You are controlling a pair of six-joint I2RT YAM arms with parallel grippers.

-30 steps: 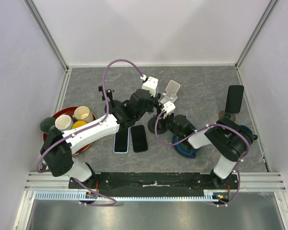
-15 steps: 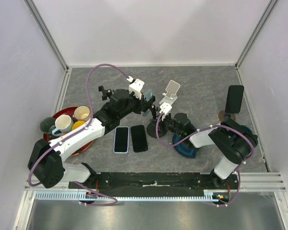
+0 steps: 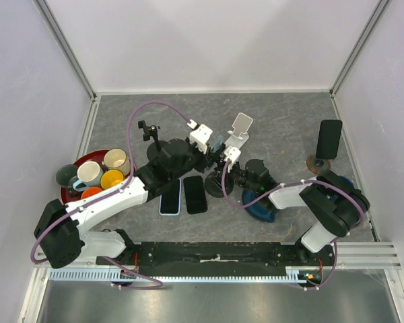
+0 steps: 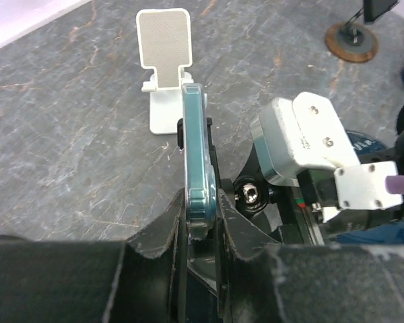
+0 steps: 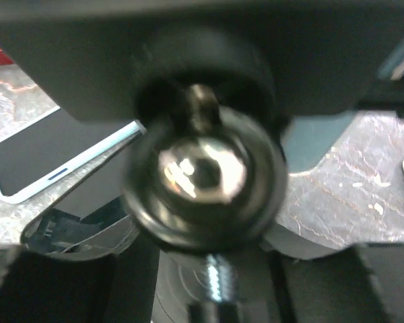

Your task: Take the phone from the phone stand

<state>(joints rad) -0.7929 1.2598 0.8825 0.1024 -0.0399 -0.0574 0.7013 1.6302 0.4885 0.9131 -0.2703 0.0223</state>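
My left gripper is shut on the lower edge of a teal-cased phone, which stands upright and edge-on to the left wrist camera. In the top view the phone is in the left gripper, just above the black phone stand. The stand's black head sits right beside the phone; I cannot tell whether they touch. My right gripper is at the stand's stem. In the right wrist view the stand's knob fills the frame between the fingers.
An empty white phone stand stands just behind. Two phones lie flat near the left arm. A dark phone on a brown-based stand is at the right. A red tray with cups is at the left. A blue object lies under the right arm.
My left gripper swung left with the teal phone, then came back right and nearer to the black stand. The right arm has barely moved.
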